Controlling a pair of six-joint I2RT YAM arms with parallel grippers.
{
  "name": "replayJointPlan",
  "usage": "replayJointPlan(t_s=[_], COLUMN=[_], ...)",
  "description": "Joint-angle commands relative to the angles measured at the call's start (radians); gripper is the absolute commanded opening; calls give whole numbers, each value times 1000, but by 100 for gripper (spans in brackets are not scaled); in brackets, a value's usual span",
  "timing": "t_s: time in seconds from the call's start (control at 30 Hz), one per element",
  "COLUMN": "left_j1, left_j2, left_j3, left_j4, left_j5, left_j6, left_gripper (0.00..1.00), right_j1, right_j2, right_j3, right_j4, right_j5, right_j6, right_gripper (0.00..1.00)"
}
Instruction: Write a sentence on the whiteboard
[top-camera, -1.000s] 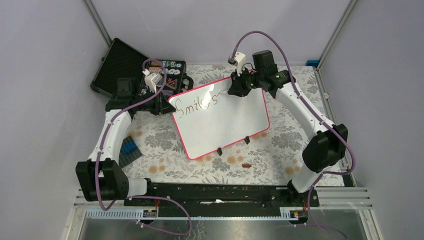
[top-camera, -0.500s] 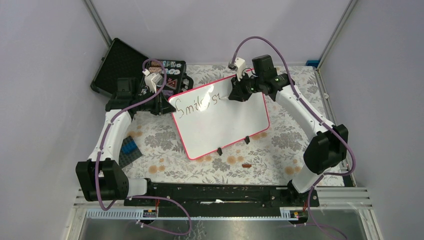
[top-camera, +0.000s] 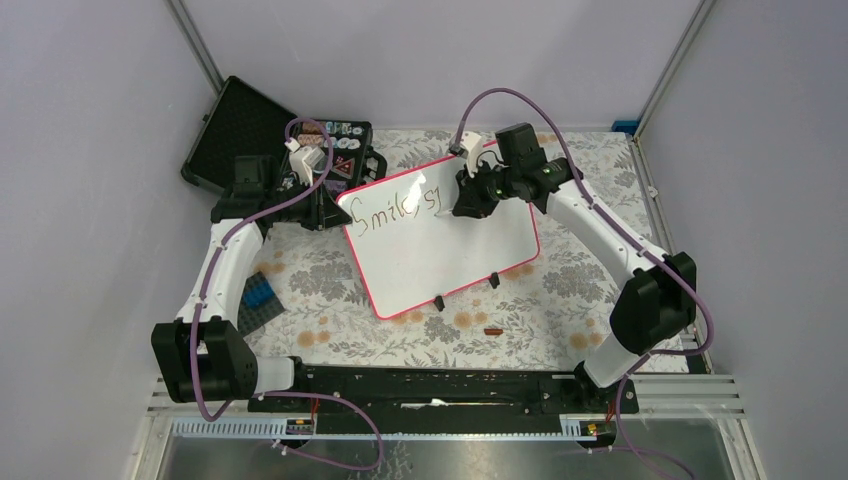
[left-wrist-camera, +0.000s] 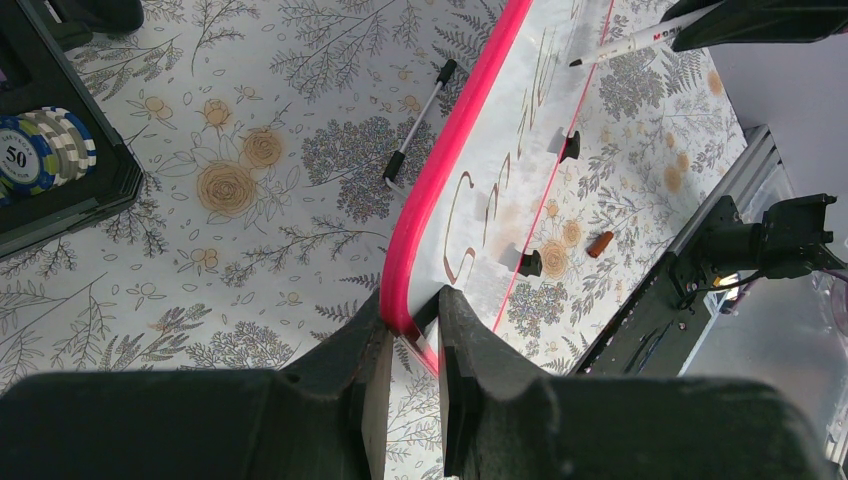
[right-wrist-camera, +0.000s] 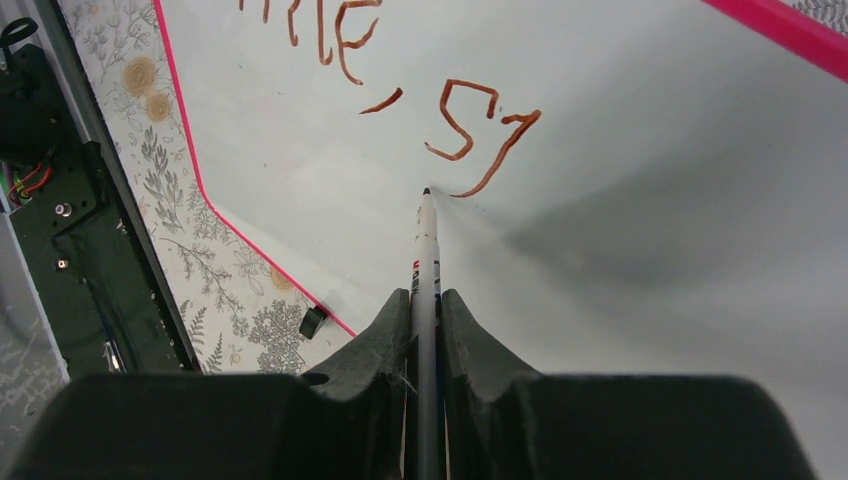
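Note:
The whiteboard (top-camera: 450, 250), glossy white with a pink-red rim, leans tilted on its black clip feet at the table's middle. My left gripper (top-camera: 335, 208) is shut on its left corner, fingers either side of the rim (left-wrist-camera: 412, 310). The sentence (top-camera: 400, 207) reads "Smile, s" plus a partial stroke, in reddish-brown marker (right-wrist-camera: 450, 110). A white marker (right-wrist-camera: 426, 240) is held in my right gripper (right-wrist-camera: 427, 300), which is shut on it. The marker's tip is just off the board, beside the last stroke's lower end. The marker (left-wrist-camera: 640, 40) also shows in the left wrist view.
An open black case (top-camera: 240, 130) with poker chips (left-wrist-camera: 45, 145) lies at the back left. A blue and dark brick plate (top-camera: 258, 300) sits beside the left arm. A small brown cap (top-camera: 492, 330) lies in front of the board. A thin black-tipped stick (left-wrist-camera: 420, 120) lies behind it.
The right gripper has moved down and slightly left over the board with the marker, adding a new stroke after the "s". The left gripper and the board have stayed put.

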Motion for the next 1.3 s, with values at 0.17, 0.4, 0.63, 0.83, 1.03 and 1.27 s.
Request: replayJointPlan(t_s=[0.17, 0.4, 0.63, 0.83, 1.03, 1.27], left_j1=[-9, -9, -9, -10, -10, -9], left_j2=[-25, -25, -25, -25, -27, -28], left_j3=[11, 8, 9, 8, 5, 4], left_j4=[58, 58, 57, 58, 58, 58], left_j5=[-45, -44, -43, -42, -43, -46], left_j6=[52, 54, 54, 55, 55, 55], left_gripper=[0, 0, 0, 0, 0, 0], right_j1=[4, -42, -42, -42, -42, -42], right_j2=[-53, -37, -11, 9, 30, 41], right_j3=[71, 124, 140, 151, 161, 155], right_j4=[19, 22, 21, 23, 22, 31], right_j5=[-30, -19, 6, 15, 18, 27], right_j6=[18, 22, 21, 20, 20, 17], right_gripper=[0, 0, 0, 0, 0, 0])
